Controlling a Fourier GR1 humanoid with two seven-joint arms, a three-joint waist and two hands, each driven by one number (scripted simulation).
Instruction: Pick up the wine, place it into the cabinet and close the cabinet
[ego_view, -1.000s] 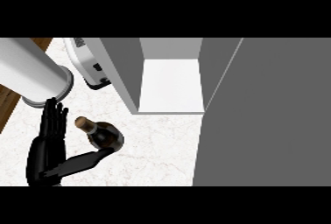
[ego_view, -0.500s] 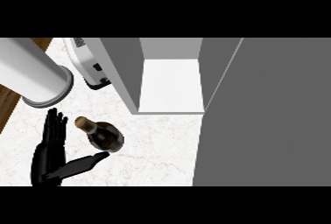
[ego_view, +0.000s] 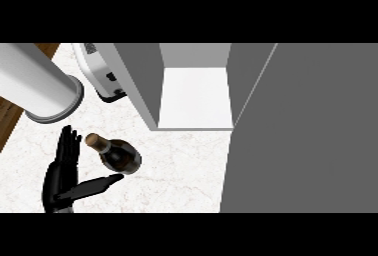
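Note:
The wine bottle (ego_view: 118, 156) is dark with a cork-coloured top and stands on the marble counter (ego_view: 177, 170), left of centre. My left hand (ego_view: 60, 175) is just left of it, open. Its fingers point straight up the view along the bottle's left side, with a small gap between. The thumb (ego_view: 100, 184) sticks out to the right, its tip just under the bottle's base. The cabinet (ego_view: 196, 97) stands open behind the bottle, showing a white inner floor. Its grey door (ego_view: 303, 130) is swung out and fills the right side. My right hand does not show.
A large pale grey cylinder (ego_view: 37, 82) slants in from the upper left, ending just above my fingertips. A white appliance (ego_view: 103, 75) sits against the cabinet's left wall (ego_view: 136, 75). A wooden strip (ego_view: 11, 122) marks the counter's left edge.
My left hand has slid down the view, away from the cylinder's end. Its thumb still points out straight. The bottle has not moved.

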